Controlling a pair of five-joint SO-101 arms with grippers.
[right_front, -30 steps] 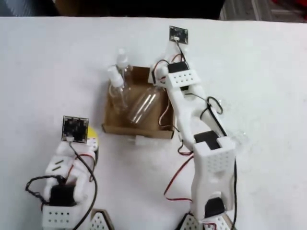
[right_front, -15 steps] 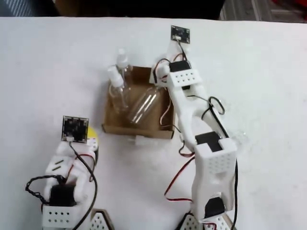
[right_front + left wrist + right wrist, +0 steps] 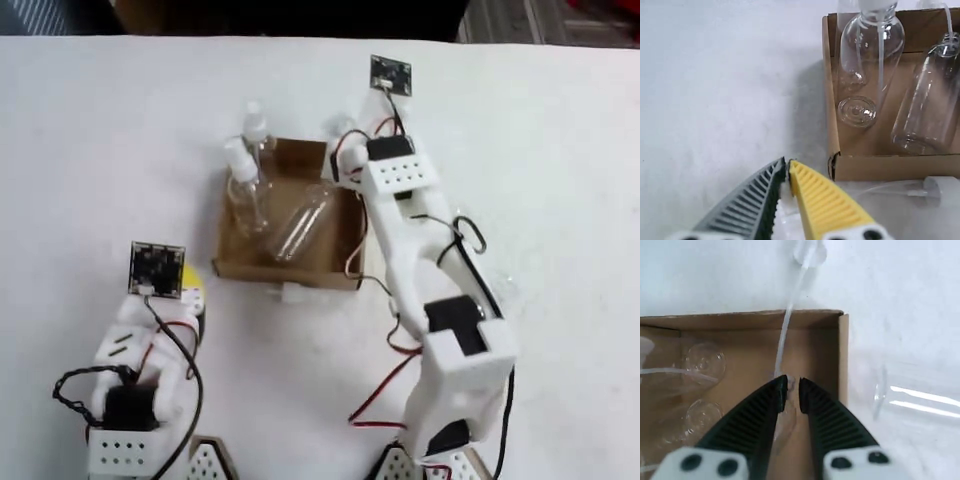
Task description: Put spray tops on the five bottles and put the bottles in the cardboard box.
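Cardboard box (image 3: 285,272) stands in the middle of the table and holds three clear plastic bottles. Two capped bottles (image 3: 245,185) with white spray tops are at its left side. One open bottle (image 3: 298,222) lies tilted beside them. A fourth bottle (image 3: 920,397), also without a top, lies on the table outside the right wall.

The right gripper (image 3: 792,382) hangs over the inside of the box. Its black jaws are slightly apart and empty, beside the thin tube of a spray top (image 3: 807,252), whose head is beyond the far wall.

The left gripper (image 3: 787,167) is closed on nothing, near the box's front left corner but apart from it. A second spray top (image 3: 935,187) lies just beside the front wall.
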